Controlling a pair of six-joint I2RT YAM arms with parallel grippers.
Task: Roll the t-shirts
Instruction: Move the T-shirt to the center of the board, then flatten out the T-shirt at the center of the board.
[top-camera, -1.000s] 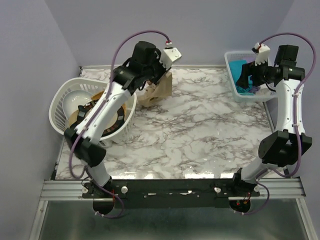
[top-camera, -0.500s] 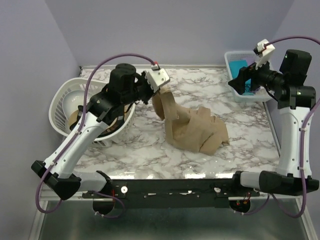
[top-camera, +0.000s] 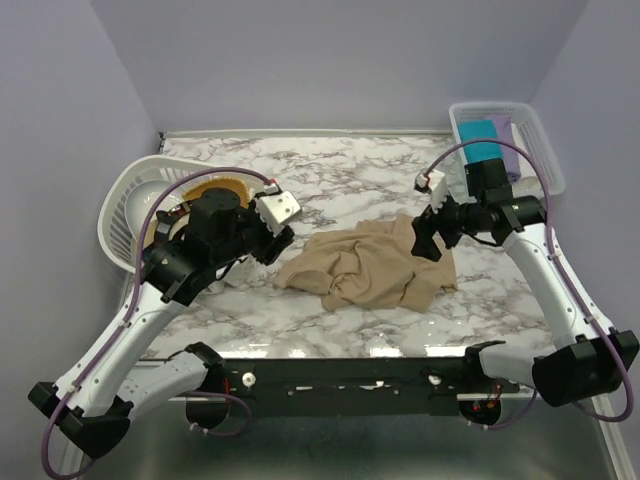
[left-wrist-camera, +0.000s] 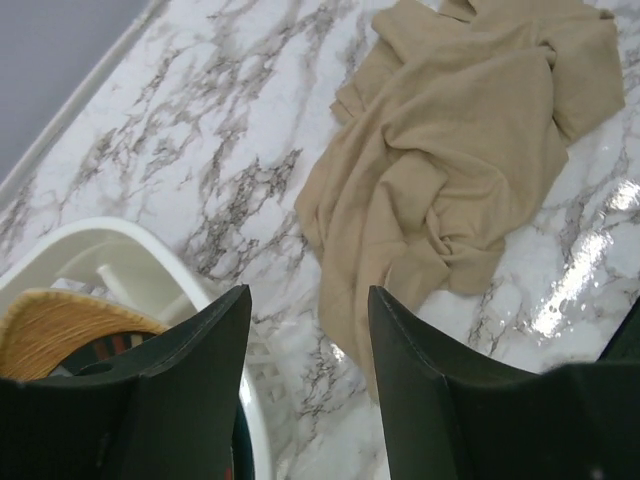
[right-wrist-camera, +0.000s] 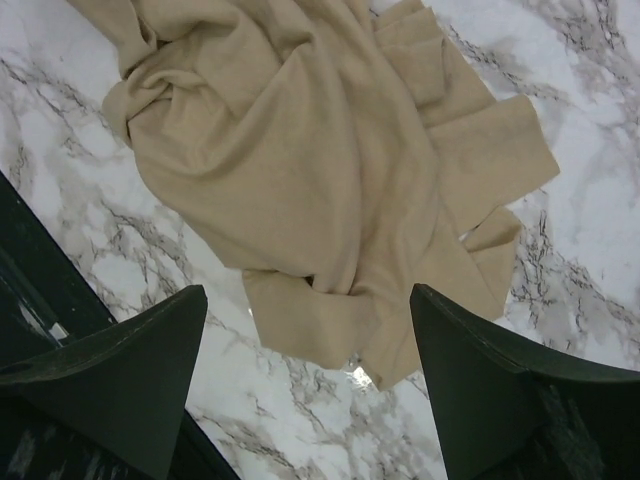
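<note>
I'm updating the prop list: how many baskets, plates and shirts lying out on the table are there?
Baskets: 2, the round basket and the rectangular basket
Plates: 1, the plate inside the round basket
Shirts lying out: 1, the beige shirt
Total: 4

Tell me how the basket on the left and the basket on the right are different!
The left basket is round; the right basket is rectangular. The left basket holds a tan plate with a dark rim; the right basket holds teal cloth and lilac cloth. The left basket looks wider than the right basket. Both are white plastic lattice.
</note>
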